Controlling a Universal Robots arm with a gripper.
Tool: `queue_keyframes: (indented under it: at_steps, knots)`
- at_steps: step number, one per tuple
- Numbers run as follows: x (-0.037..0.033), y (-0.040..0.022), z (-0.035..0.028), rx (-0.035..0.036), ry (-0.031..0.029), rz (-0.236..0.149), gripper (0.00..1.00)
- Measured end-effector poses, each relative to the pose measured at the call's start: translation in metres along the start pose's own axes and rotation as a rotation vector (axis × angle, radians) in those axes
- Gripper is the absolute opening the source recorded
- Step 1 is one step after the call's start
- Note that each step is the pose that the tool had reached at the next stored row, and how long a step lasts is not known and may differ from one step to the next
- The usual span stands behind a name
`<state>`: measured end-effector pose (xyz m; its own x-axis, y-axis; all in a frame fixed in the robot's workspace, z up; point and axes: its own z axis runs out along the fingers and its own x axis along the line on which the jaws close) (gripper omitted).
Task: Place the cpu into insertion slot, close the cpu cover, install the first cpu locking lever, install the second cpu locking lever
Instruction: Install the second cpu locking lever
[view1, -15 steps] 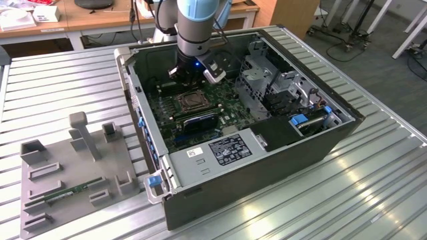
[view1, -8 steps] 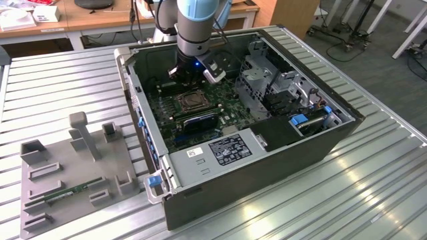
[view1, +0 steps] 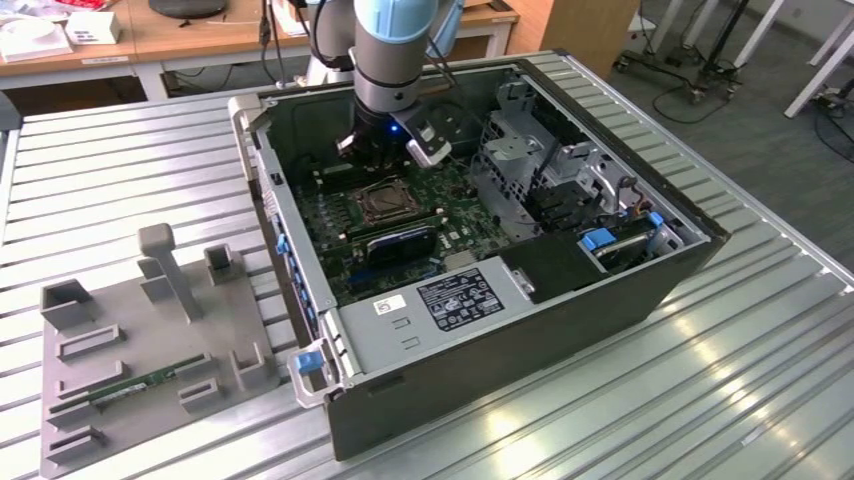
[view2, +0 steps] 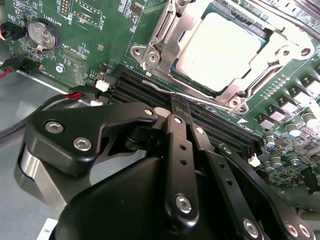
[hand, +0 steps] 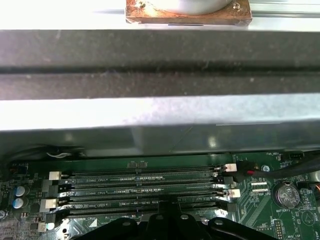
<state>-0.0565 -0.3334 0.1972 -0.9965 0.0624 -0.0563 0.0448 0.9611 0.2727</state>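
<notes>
The black, linked-finger gripper (view2: 177, 112) sits closest to the lens in the second wrist view. Its two fingers are drawn together at the tips with nothing visible between them, and they are poised just above the long black memory slots (view2: 225, 132) beside the socket. In the first wrist view the same fingertips (hand: 170, 214) sit at the edge of those slots (hand: 140, 190).

In the exterior view, the ribbed silver metal table (view1: 721, 380) fills most of the frame. On it, at centre, lies the open dark grey computer case (view1: 534, 330). The arm reaches down into the case's upper left part, with the gripper (view1: 363, 160) low over the board. A flat grey holder tray with upright posts (view1: 120, 330) lies in the lower left of the frame and carries a long green memory stick (view1: 134, 388).

Inside the case, the green circuit board (view1: 400, 225) holds the insertion slot, a square socket with a silvery rim, just below the gripper in that frame.

In the second wrist view, the thin silvery cpu cover (view2: 165, 35) lies flat over the socket. The cpu (view2: 220, 50), a pale square metal chip, is seated there and shows through the cover's cut-out. A thin wire locking lever (view2: 200, 97) runs along the socket's edge nearest the fingertips; whether it is latched cannot be told. A round silver coin battery (view2: 41, 32) sits on the board well apart from the socket.
</notes>
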Motion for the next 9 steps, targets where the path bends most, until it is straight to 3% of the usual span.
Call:
queue_keyframes:
  at_steps: [9]
  knots:
    - [-0.0003,-0.0026,-0.0006,-0.0001,0.0000,0.000,0.11]
